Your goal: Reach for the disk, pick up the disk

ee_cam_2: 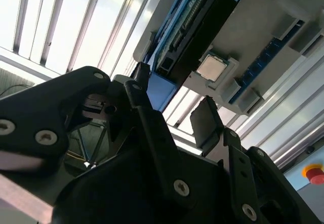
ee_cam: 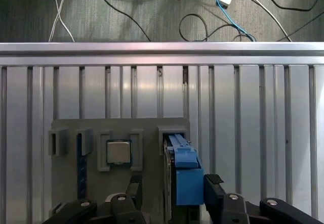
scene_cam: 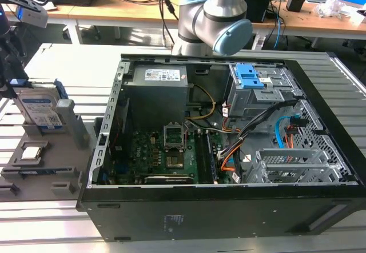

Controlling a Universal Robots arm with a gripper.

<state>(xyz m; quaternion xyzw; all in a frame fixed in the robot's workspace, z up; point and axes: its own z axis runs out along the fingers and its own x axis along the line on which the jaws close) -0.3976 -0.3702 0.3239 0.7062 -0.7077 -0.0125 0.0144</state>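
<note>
Disk (ee_cam: 186,176) is stood on edge in the end slot of a grey holder (ee_cam: 152,128). A slatted table (ee_cam: 263,133) carries an open case (scene_cam: 229,219) and, just beside it towards the exterior view's left, the holder. The disk is kept at one end of the holder's row of slots, with a chip (ee_cam: 118,151) laid in the pocket alongside.

The gripper (ee_cam: 173,186) is spread wide and holds nothing. One finger is set on each side of the disk. One is just beside the blue frame, the other is apart from it.

An uneven closing is judged the main risk, since the nearer finger could tip or jam the disk in its slot. A grip on the frame alone might also slip.

A silver body, a white-and-blue label and a blue plastic frame are seen.
</note>
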